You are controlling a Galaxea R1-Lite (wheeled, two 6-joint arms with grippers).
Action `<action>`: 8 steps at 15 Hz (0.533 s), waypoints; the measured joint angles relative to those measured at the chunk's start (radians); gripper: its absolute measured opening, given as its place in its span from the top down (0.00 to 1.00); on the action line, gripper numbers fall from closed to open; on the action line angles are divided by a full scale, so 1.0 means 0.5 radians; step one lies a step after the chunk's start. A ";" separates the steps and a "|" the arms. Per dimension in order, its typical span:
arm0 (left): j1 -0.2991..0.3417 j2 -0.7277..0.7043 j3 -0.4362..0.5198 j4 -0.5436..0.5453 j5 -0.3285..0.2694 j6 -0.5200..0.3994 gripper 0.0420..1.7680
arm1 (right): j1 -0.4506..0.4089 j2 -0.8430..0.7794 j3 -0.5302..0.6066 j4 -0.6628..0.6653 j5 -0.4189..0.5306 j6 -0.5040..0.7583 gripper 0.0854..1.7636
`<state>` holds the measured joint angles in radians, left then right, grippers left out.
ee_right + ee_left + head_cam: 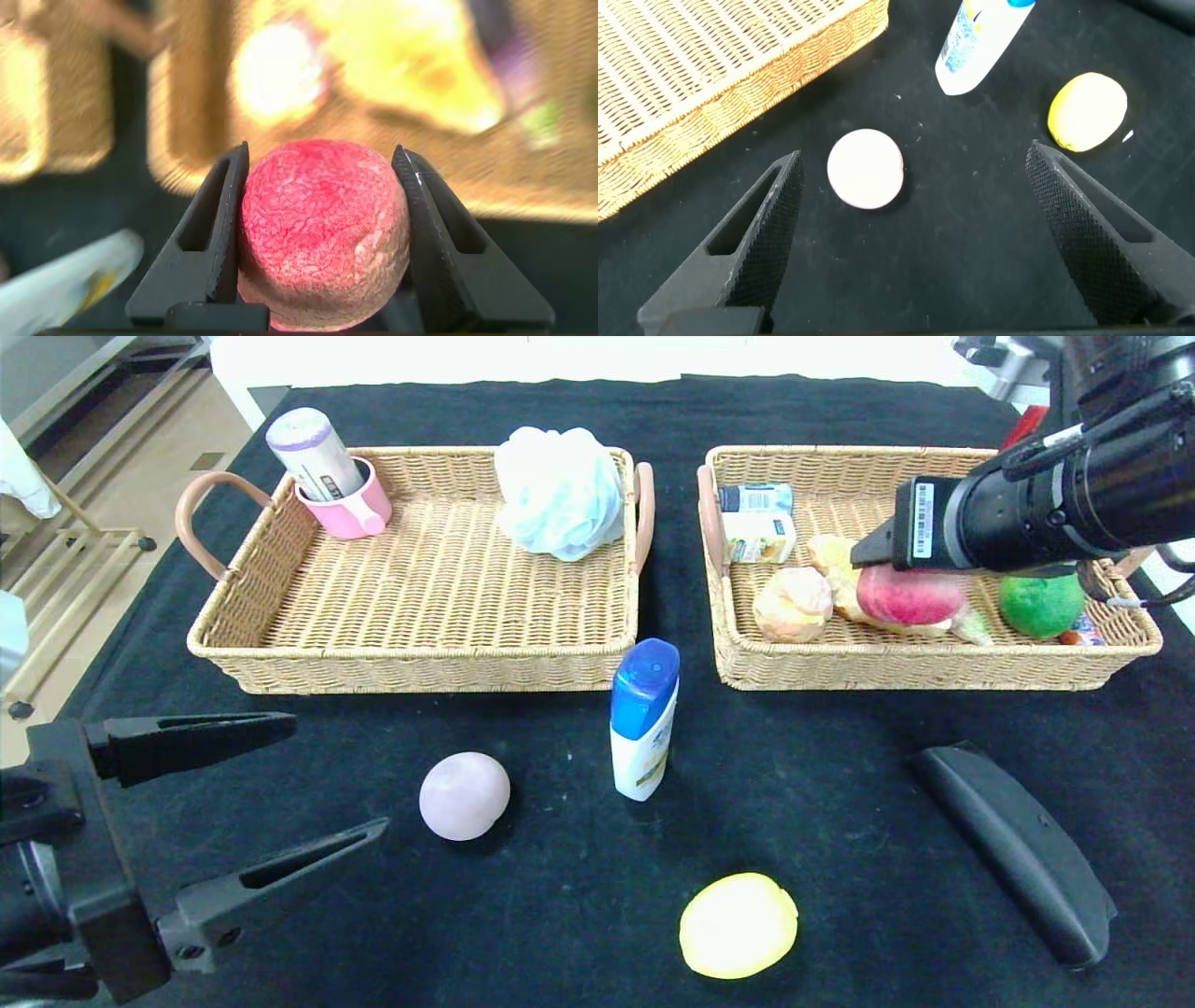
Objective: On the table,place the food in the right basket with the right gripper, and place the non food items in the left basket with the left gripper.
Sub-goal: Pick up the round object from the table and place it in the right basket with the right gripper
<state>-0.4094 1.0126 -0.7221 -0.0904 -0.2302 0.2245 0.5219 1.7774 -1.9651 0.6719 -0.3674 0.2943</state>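
**A:** Red peach [322, 233], rough-skinned, deep pink fading to pale cream near its base, sits clamped between both fingers of the right tool [322, 238], which hangs above the right basket [934, 667]. Where does it stand against the rest?

**B:** In the head view it is over the middle of that basket, just above a yellowish item and beside a pale round bun [793, 604]. A green fruit [1041, 605] lies to its right; two small cartons [758, 523] stand at the far left corner.

**A:** And the left tool [238, 803]?

**B:** Spread wide and holding nothing, well above the black counter [840, 784] at the near left. A pale pink ball [866, 168] lies between and just beyond its fingers.

**A:** What else is on the counter?

**B:** A blue-capped white bottle [643, 719] stands between the baskets' near corners; a yellow lemon [738, 925] lies nearer the front. The left basket [411, 667] holds a pink cup [347, 509] and a pale blue bath puff [560, 490].
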 joint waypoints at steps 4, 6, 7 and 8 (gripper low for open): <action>-0.001 -0.009 -0.002 -0.025 0.003 0.003 0.03 | -0.252 0.047 -0.001 -0.243 0.002 -0.075 0.42; 0.000 -0.012 0.002 -0.037 0.003 0.008 0.03 | -0.346 0.077 0.004 -0.330 0.003 -0.109 0.42; 0.000 -0.013 0.003 -0.038 0.003 0.009 0.03 | -0.391 0.091 0.005 -0.378 0.002 -0.120 0.42; 0.000 -0.014 0.005 -0.038 0.003 0.009 0.03 | -0.429 0.107 0.006 -0.431 0.004 -0.123 0.42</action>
<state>-0.4094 1.0053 -0.7196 -0.1096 -0.2289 0.2289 0.3072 1.8311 -1.9619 0.4564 -0.3655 0.2328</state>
